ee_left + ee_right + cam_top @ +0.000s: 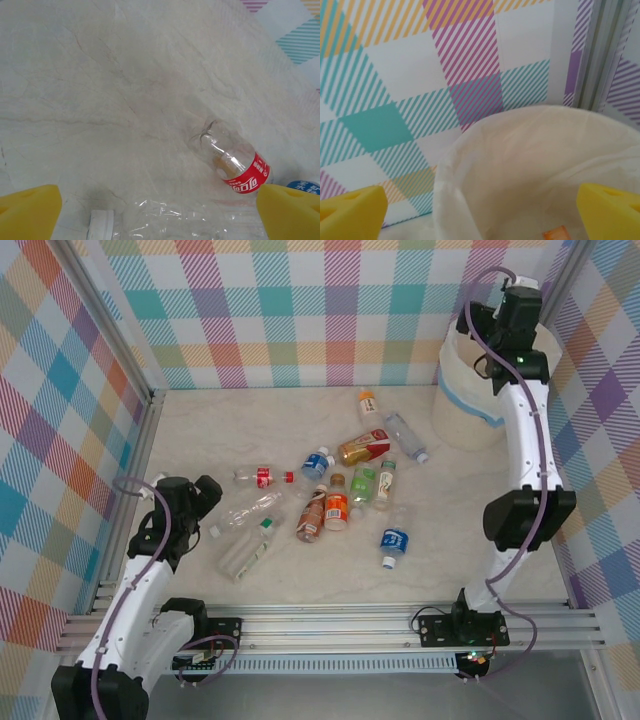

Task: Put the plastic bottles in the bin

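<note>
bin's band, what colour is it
Light blue; the band around the bin shows best in the top external view.

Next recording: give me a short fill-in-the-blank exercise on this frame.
1. The right gripper hangs above the bin with its jaws ___.
2. The bin stands at the far ___ corner of the table.
3. The left gripper hovers over a crushed clear bottle with a ___ cap.
Missing words: open; right; white.

table (200,430): pale marble | walls (300,310): pastel plaid | rail (340,625): aluminium, near edge
</note>
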`<state>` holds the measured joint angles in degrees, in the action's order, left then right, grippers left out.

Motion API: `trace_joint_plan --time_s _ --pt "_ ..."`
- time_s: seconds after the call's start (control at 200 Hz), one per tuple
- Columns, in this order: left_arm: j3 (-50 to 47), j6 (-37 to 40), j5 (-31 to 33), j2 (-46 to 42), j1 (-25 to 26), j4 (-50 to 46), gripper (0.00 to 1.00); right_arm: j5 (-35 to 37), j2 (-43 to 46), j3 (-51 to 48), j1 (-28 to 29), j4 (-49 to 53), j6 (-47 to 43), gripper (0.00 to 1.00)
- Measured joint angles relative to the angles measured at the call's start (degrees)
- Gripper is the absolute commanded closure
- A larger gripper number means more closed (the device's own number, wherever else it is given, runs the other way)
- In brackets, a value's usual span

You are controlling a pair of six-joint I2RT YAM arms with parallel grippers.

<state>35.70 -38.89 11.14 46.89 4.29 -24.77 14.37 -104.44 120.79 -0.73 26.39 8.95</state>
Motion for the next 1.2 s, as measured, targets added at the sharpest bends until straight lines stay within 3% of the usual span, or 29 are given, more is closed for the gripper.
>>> trace_joint_plan --time_s 0.19,0.395,0.64,0.845,1.2 --pt "7.82 1.66 0.11 5.53 1.79 -8.31 0.0 -11.23 15.69 -21.35 0.02 -5.68 3.06 0.0" --pt "14.62 2.95 1.09 7.78 8.72 -18.69 0.0 -26.18 28.74 -41.16 1.49 -13.14 5.42 0.0" --pt "11.54 -0.33 -0.7 9.92 19.19 -22.91 0.0 -31.76 34.29 -56.15 4.98 -19.28 8.44 0.0" --pt "4.94 -4.09 1.64 12.26 28.26 -21.59 0.0 -32.65 31.54 -57.79 6.75 -20.2 9.01 0.0" --pt "0.0 -3.5 -0.87 15.26 34.73 -14.47 0.0 -32.52 29.86 -56.87 8.35 -20.37 8.15 0.0"
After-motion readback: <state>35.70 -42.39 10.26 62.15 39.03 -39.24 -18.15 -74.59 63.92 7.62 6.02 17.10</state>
